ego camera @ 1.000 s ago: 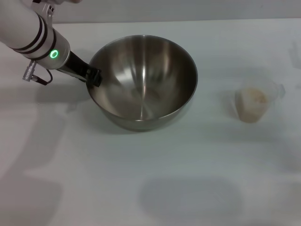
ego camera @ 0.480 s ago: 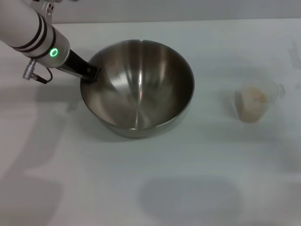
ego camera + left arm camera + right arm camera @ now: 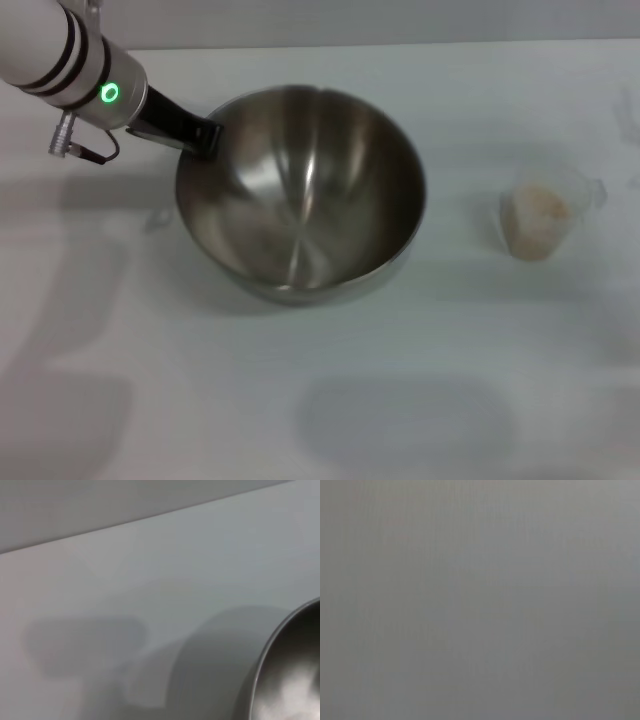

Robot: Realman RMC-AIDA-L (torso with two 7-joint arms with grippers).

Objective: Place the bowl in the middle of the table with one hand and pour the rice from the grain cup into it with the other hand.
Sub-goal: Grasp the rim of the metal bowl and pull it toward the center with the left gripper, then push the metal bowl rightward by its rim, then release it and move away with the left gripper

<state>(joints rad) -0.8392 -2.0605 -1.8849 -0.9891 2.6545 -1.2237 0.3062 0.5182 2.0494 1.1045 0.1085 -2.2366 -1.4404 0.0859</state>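
The large steel bowl (image 3: pixel 300 200) sits mid-table on the white table (image 3: pixel 320 400), tipped a little, with its inside bare. My left gripper (image 3: pixel 206 138) comes in from the far left and is shut on the bowl's far-left rim. The left wrist view shows only a part of the bowl's rim (image 3: pixel 290 675) and its shadow. The small clear grain cup (image 3: pixel 545 215) stands upright to the right of the bowl, apart from it, with pale rice (image 3: pixel 540 208) inside. My right gripper is out of view; the right wrist view shows plain grey.
The left arm's white forearm with a green light (image 3: pixel 108 94) reaches over the table's far left corner. The table's far edge meets a grey wall behind the bowl.
My left gripper has closed on the bowl's rim. The bowl has shifted slightly and changed its tilt. The cup has not moved.
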